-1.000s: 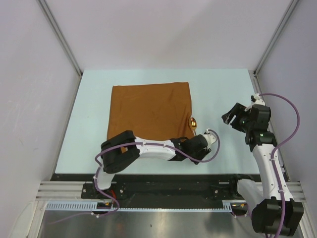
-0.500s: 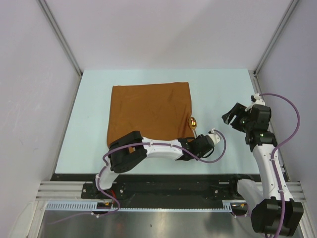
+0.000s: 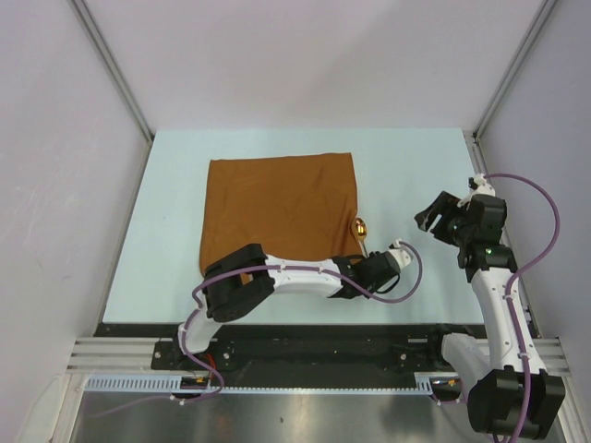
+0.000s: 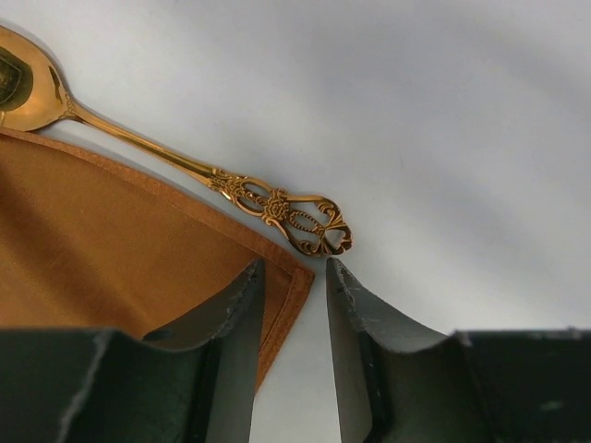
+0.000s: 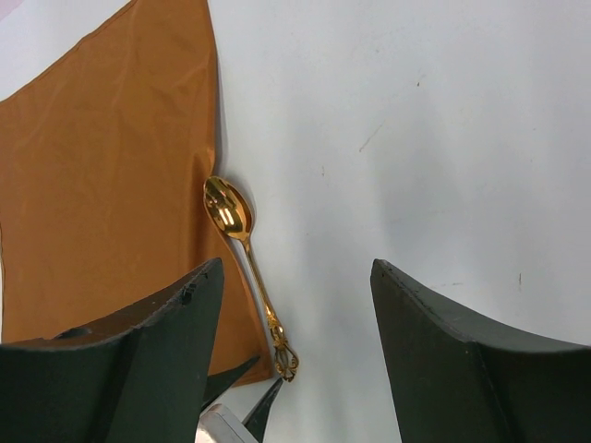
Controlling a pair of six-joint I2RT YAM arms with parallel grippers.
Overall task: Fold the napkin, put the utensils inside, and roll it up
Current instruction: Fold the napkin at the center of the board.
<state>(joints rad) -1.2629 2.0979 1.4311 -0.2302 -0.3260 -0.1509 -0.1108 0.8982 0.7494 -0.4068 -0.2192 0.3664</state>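
Left gripper (image 4: pixel 293 274), jaws narrow but not yet pinched, straddles the near right corner of the napkin (image 4: pixel 111 249), which lies flat and unfolded. The spoon (image 4: pixel 185 166) lies along its right edge, handle end just beside that corner. Right gripper (image 5: pixel 295 277) hovers farther right, wide and empty. Folding looks to be the step in hand; next, pinch cloth alone, clear of the handle, and lift

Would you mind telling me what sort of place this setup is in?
Probably a robotics lab test cell rather than a dining room: plain white walls on metal posts, a pale table, and the left arm and right arm mounted along its near edge.
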